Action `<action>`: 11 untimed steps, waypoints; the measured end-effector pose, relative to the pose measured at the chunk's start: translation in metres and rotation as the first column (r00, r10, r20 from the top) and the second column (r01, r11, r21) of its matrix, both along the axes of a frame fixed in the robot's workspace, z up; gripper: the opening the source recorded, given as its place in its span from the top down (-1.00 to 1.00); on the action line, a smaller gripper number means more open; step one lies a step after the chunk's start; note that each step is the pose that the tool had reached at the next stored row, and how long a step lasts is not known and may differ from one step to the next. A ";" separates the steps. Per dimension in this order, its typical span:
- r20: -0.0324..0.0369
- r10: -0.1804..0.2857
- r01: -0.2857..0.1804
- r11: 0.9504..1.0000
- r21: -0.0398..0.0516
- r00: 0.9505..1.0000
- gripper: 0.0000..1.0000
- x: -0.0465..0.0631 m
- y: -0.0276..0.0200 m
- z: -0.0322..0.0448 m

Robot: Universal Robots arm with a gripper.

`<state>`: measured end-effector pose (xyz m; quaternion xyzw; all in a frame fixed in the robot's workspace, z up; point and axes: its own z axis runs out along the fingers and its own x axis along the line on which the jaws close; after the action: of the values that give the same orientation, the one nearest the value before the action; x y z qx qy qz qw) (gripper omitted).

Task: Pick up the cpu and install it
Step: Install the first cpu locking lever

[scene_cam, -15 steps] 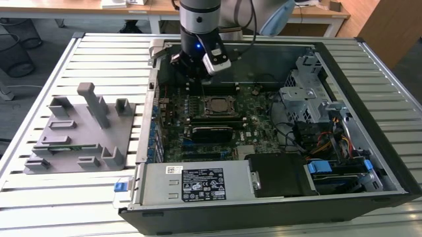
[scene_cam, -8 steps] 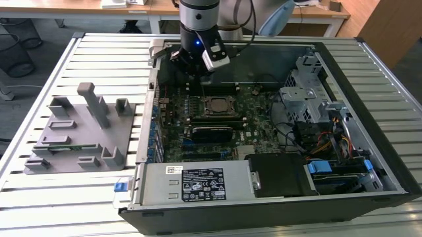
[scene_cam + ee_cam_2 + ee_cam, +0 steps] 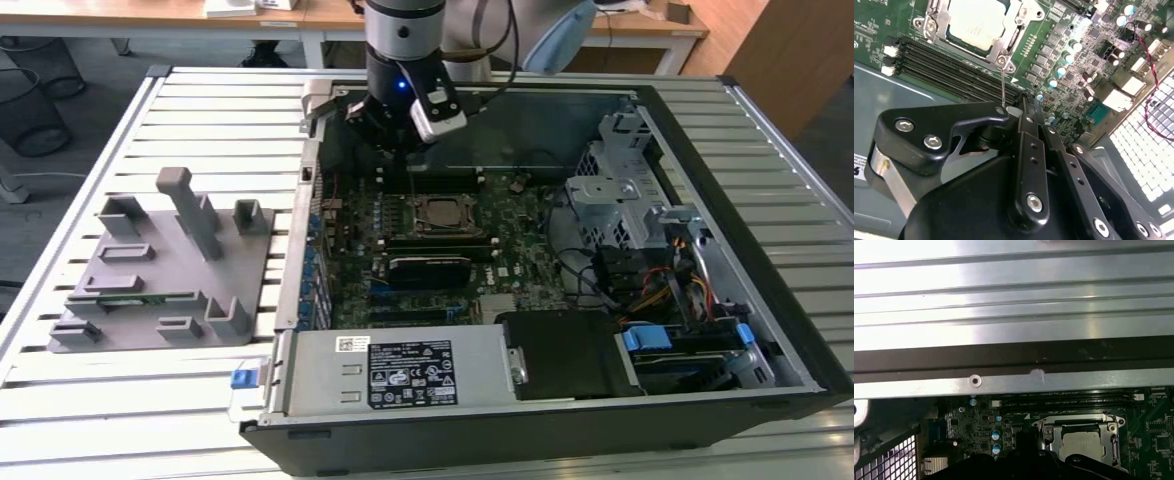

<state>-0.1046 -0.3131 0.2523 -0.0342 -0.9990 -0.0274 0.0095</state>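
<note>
Closed black gripper (image 3: 1021,107) fingers hold nothing, hovering near the socket's thin lever. Square, dull-silver cpu (image 3: 976,21) sits flat inside the metal-framed socket (image 3: 442,216) on the green motherboard (image 3: 534,250), within an open computer case (image 3: 787,330) lying on a slatted metal table (image 3: 200,120)

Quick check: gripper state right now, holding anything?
Gripper: shut, fingers pressed together with nothing between them. The cpu sits in its socket on the motherboard, apart from the gripper.
</note>
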 end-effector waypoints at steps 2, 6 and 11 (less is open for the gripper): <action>0.000 0.000 0.000 1.000 0.000 1.000 0.76 0.002 0.0000 0.0000; 0.000 0.000 0.000 1.000 0.000 1.000 0.76 0.009 0.0001 -0.0001; 0.000 0.005 -0.005 1.000 0.000 1.000 0.76 0.020 0.0002 -0.0001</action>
<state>-0.0849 -0.3129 0.2522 -0.0319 -0.9991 -0.0274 0.0096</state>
